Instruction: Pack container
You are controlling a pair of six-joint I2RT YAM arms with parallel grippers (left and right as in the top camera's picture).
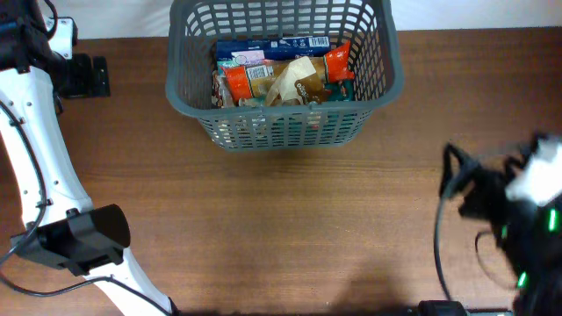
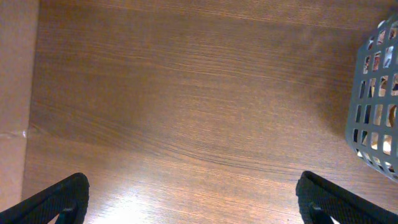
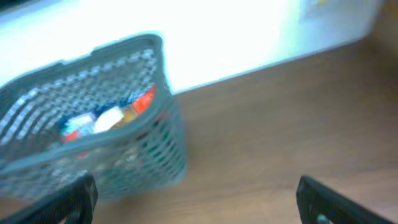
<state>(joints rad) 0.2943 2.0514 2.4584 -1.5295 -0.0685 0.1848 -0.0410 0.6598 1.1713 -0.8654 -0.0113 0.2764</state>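
The container (image 1: 281,130), a dark grey slotted basket, stands at the table's far middle. It holds several snack packets (image 1: 281,75), orange, blue and tan. My left gripper (image 2: 193,191) is open over bare wood with nothing between its fingers. One corner of the container (image 2: 373,93) shows at the right edge of the left wrist view. My right gripper (image 3: 198,190) is open and empty too. It faces the container (image 3: 112,48) from some way off, and that view is blurred. In the overhead view the right arm (image 1: 518,202) is a blurred shape at the lower right.
The white left arm (image 1: 39,167) runs down the table's left side, with its black base (image 1: 83,237) near the front. A pale wall (image 3: 249,31) rises behind the table's far edge. Brown wooden table (image 1: 281,228) stretches in front of the container.
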